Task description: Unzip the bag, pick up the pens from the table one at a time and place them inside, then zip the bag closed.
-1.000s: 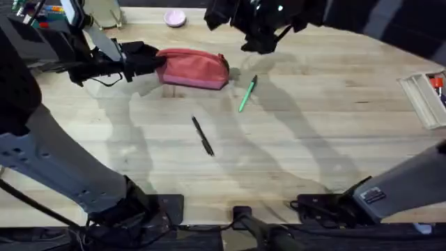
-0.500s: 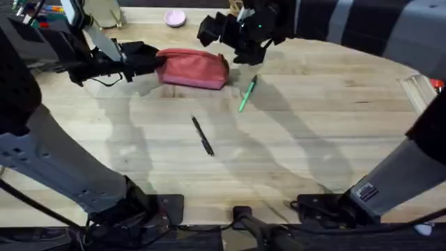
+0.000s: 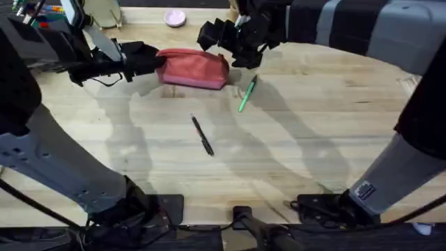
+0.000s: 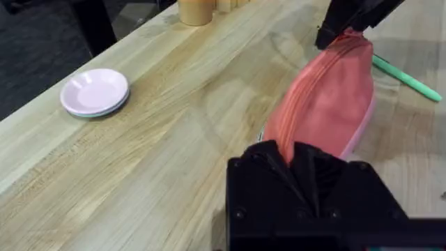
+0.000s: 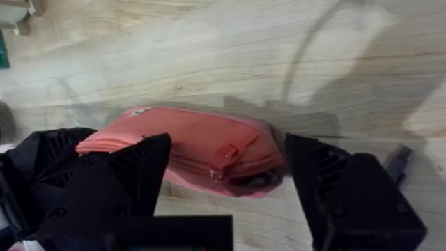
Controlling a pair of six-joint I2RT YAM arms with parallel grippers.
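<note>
Left gripper [image 3: 155, 61] pinches the bag [image 3: 195, 68] at its 9 o'clock end, anchoring it on the table [image 3: 313, 118]; right gripper [image 3: 224, 43] hangs spread over the 3 o'clock end, likely for the zipper pull.

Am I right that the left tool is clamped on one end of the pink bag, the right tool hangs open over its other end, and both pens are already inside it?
Not quite. Both pens are on the table: the overhead view shows the green pen and black pen outside the bag. The left tool does grip one end; the right tool is open over the other.
</note>
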